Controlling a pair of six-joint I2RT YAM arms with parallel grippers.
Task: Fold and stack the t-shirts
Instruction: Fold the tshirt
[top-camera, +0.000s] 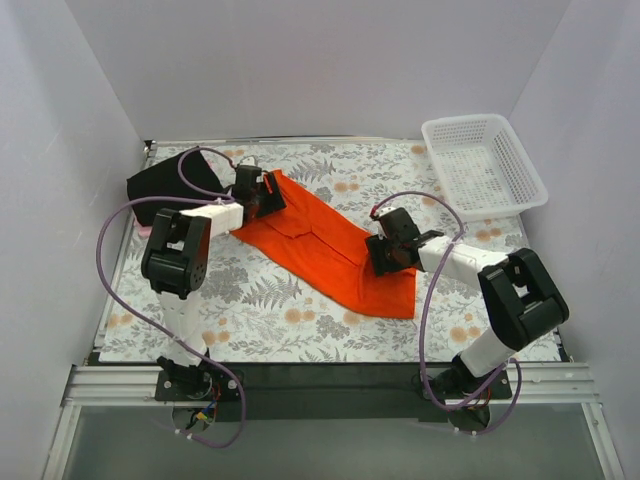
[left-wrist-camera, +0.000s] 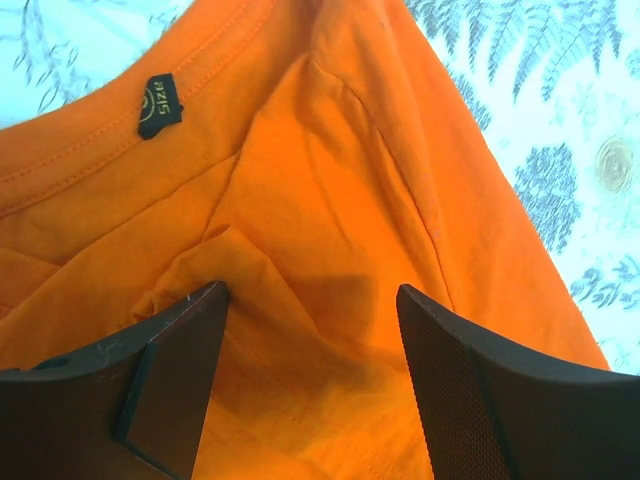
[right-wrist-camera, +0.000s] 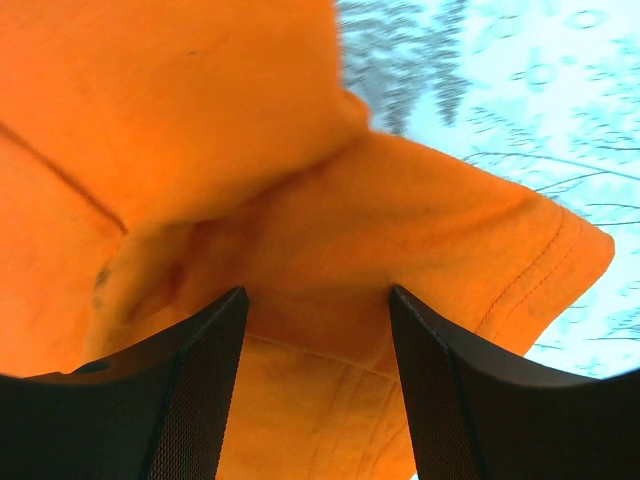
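Note:
The orange t-shirt (top-camera: 325, 250) lies folded lengthwise in a diagonal strip across the floral table. My left gripper (top-camera: 268, 196) is open over its upper left end; the left wrist view shows the collar with a black size tag (left-wrist-camera: 160, 104) and cloth (left-wrist-camera: 330, 200) between the spread fingers. My right gripper (top-camera: 385, 255) is open over the shirt's lower right part; the right wrist view shows a hemmed edge of orange cloth (right-wrist-camera: 400, 230) between its fingers. The black t-shirt (top-camera: 165, 180) lies folded at the far left. A sliver of the pink t-shirt (top-camera: 144, 231) shows behind the left arm.
A white mesh basket (top-camera: 484, 165) stands at the back right corner. White walls enclose the table on three sides. The floral tablecloth (top-camera: 270, 300) lies bare in front of the shirt. Purple cables loop beside both arms.

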